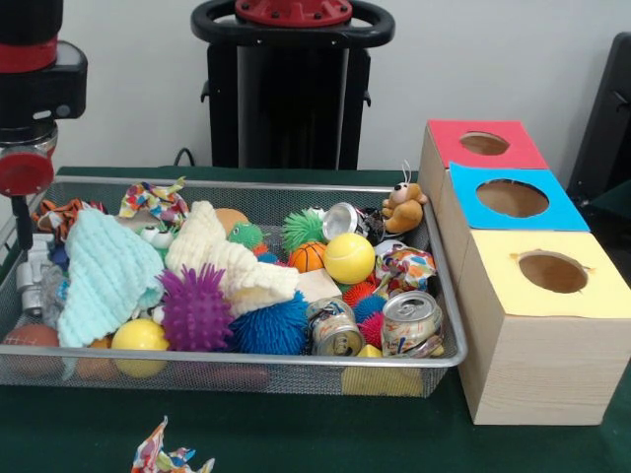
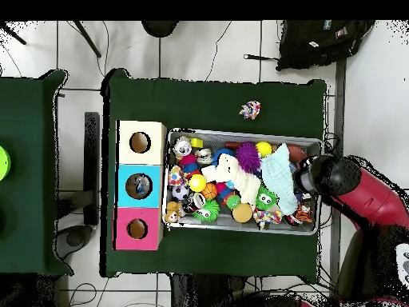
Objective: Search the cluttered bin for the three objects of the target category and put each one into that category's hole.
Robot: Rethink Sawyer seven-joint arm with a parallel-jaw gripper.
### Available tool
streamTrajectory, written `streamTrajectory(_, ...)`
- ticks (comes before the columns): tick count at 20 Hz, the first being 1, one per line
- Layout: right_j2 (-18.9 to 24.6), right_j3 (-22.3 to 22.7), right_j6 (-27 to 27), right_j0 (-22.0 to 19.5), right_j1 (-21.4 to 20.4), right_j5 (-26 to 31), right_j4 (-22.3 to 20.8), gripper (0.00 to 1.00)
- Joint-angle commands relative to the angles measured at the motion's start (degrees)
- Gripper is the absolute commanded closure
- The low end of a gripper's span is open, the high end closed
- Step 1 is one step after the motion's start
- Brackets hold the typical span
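No lettering, label, brand or number can be read on anything here.

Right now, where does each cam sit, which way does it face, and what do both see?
Front view: low, across the table, facing the wire bin and the three-hole box; the red and black arm comes down at upper left over the bin's end.
Overhead view: above, looking straight down on the green table; the arm reaches in from lower right to the bin's right end.
Shared: bin, box, arm, the patterned scrap outside the bin. Fingers: cannot tell.
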Motion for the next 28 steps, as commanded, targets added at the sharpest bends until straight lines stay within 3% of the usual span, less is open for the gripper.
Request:
streamTrajectory(1, 3.4, 0.0, -1.0, 0.1, 0.4, 4.2, -2.6, 0.0)
streamTrajectory(28, 4.3, 3.6, 0.9, 0.8, 0.1, 1.1, -1.7, 0.0)
